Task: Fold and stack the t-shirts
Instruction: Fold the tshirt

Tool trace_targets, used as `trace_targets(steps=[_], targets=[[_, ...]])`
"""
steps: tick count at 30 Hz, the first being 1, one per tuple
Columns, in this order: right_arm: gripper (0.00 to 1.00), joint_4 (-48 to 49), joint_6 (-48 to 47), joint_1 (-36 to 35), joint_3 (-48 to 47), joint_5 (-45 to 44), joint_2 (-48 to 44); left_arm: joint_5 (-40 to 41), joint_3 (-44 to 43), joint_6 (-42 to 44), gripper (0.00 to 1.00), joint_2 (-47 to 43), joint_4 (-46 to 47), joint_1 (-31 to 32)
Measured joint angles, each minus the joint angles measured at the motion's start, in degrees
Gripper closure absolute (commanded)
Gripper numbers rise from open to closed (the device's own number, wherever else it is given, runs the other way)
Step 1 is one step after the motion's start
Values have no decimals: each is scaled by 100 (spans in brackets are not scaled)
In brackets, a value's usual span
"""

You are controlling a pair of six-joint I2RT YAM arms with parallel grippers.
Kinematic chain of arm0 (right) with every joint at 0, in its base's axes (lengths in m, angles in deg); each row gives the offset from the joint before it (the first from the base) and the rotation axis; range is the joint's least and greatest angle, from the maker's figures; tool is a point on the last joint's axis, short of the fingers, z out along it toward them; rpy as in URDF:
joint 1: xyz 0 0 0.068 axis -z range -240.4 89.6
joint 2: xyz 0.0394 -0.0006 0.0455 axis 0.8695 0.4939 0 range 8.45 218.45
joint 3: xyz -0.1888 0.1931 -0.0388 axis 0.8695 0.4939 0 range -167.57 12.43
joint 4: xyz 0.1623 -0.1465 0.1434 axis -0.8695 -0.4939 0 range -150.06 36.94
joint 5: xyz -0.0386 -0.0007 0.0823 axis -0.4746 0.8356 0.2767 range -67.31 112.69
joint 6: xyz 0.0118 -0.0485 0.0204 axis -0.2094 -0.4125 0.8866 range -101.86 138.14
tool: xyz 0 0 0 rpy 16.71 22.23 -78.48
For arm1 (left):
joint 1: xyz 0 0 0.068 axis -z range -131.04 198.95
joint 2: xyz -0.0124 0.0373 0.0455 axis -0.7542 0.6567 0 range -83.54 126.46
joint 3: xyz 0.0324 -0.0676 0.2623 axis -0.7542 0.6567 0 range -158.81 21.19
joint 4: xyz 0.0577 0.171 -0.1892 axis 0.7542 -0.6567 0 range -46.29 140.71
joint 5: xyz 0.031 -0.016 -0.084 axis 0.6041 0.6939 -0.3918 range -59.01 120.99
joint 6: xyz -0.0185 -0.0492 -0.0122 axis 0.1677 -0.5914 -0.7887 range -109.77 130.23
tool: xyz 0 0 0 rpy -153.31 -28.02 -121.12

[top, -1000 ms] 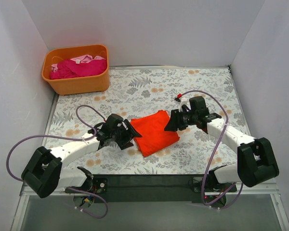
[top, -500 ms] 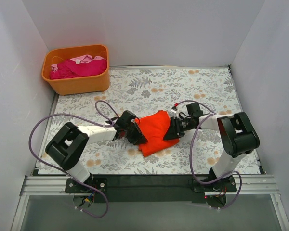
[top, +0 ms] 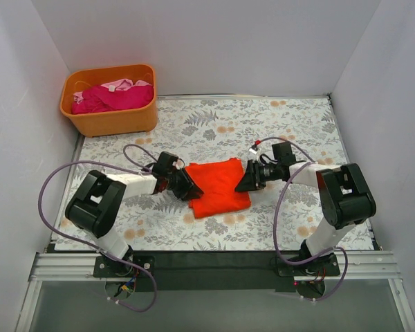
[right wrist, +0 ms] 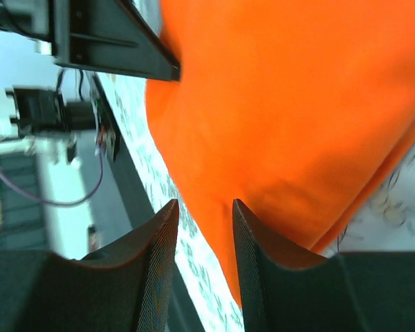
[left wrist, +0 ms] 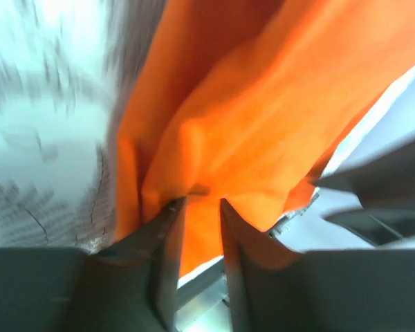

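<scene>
Well beyond my left fingers [left wrist: 164, 249] and off to their left, the orange tub [top: 108, 123] sits at the far corner of the flowered counter [top: 214, 126]. It holds a magenta t-shirt [top: 116, 97] with a pale pink t-shirt [top: 117, 84] showing behind it. The left fingers lie low on the counter at the left edge of the orange-red t-shirt [top: 218, 187]. In the left wrist view they are slightly apart over a bunched fold of that fabric, with creases running in to the tips and orange cloth filling the narrow slot between them. The folded orange-red t-shirt lies flat between the two sets of fingers, touching both. My right fingers [right wrist: 159, 256] reach in at its right edge, pointing back toward the left ones. In the right wrist view a narrow gap shows between them, with smooth orange fabric across it. I cannot tell whether they pinch the cloth or only lie over it.
</scene>
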Motion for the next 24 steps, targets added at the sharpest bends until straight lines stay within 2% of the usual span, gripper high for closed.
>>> trace_targets(steps=[2, 3, 6, 11, 15, 20, 24], targets=[[62, 164, 184, -2, -140, -175, -256, 79, -363, 350, 65, 131, -260, -177], [62, 245, 260, -2, -282, -258, -321, 188, -575, 533, 59, 201, -380, -229], [62, 505, 479, -2, -916, -505, -267, 579, -1200, 994, 52, 293, -697, -323], [62, 1263, 872, 0, -1746, -706, 262, 1045, -2111, 1541, 52, 374, -870, -348], [62, 1687, 1099, 11, -1937, -839, 911, 1134, -2844, 1805, 55, 968, -813, -367], [62, 1858, 1211, 105, -1823, -909, 1521, 1158, -3008, 1875, 59, 1799, -828, -396], [62, 1895, 1207, 247, -1753, -909, 1729, 1095, -3093, 1893, 58, 1871, -767, -437]])
